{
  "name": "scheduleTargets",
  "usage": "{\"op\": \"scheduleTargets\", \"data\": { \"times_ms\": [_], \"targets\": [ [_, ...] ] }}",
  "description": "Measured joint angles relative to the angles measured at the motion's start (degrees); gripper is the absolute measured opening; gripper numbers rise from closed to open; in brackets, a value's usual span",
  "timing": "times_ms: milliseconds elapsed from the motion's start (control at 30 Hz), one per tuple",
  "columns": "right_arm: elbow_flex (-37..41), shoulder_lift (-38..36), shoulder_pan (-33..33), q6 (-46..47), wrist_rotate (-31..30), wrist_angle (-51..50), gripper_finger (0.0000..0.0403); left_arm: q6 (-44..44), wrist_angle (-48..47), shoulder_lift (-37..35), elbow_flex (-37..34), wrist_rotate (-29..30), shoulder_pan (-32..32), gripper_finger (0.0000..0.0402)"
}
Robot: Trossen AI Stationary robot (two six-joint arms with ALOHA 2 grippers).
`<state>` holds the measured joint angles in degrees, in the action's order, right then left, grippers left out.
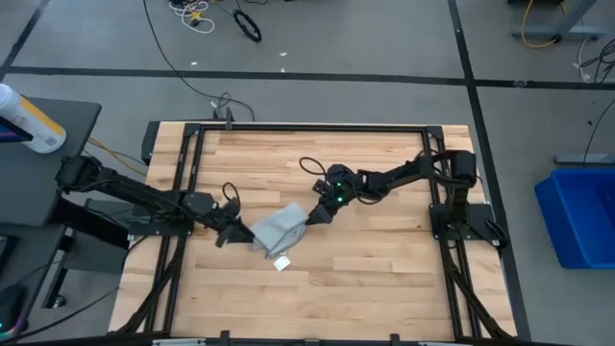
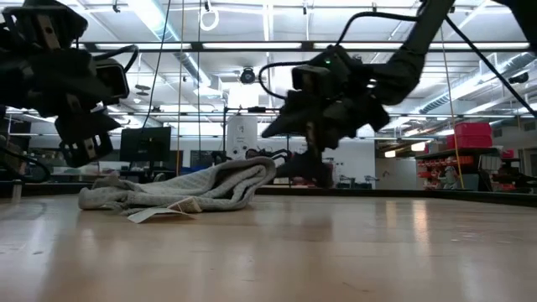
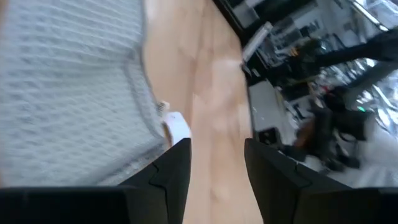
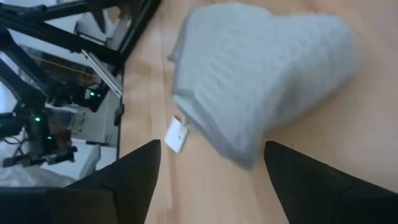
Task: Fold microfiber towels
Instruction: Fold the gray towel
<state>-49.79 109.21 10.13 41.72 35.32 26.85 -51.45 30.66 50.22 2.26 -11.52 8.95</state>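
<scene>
The light grey-blue microfiber towel [image 1: 279, 229] lies bunched and folded over on the wooden table near its middle; it also shows in the low view [image 2: 193, 189]. Its white tag [image 1: 282, 262] sticks out on the near side, flat on the wood, also in the right wrist view [image 4: 176, 135]. My left gripper [image 1: 231, 234] is open, raised just left of the towel, empty. My right gripper [image 1: 315, 213] is open, raised just right of the towel, empty.
Bare wooden table [image 1: 384, 279] lies around the towel. A black metal frame [image 1: 307, 127] borders the table. A blue bin [image 1: 586, 216] stands on the floor to the right, and a bottle [image 1: 27, 117] sits on a side stand at left.
</scene>
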Motion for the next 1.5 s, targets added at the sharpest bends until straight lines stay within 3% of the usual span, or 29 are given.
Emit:
{"op": "scheduleTargets", "data": {
  "times_ms": [267, 667, 1033, 1300, 1500],
  "targets": [
    [-6.9, 2.2, 2.5, -5.5, 2.3, -14.0, 0.0280, 0.6, -6.9, 0.0, 0.0, 7.1, 0.0, 0.0157],
    [-7.2, 2.2, 2.6, -6.8, 2.0, -13.8, 0.0265, -0.8, -8.9, 2.9, 0.0, 11.6, 0.0, 0.0157],
    [-7.2, 2.2, 2.0, -8.8, 2.3, -13.6, 0.0279, -5.2, -3.0, 13.2, 0.1, 5.9, 0.0, 0.0158],
    [-7.2, 2.1, 2.0, -10.3, 3.2, -15.1, 0.0258, -5.2, -5.1, 12.3, 0.2, 2.7, 0.0, 0.0158],
    [-7.2, 2.1, 1.9, -10.7, 3.1, -15.3, 0.0267, -5.2, -4.6, 12.3, 0.1, 2.7, 0.1, 0.0158]
  ]
}}
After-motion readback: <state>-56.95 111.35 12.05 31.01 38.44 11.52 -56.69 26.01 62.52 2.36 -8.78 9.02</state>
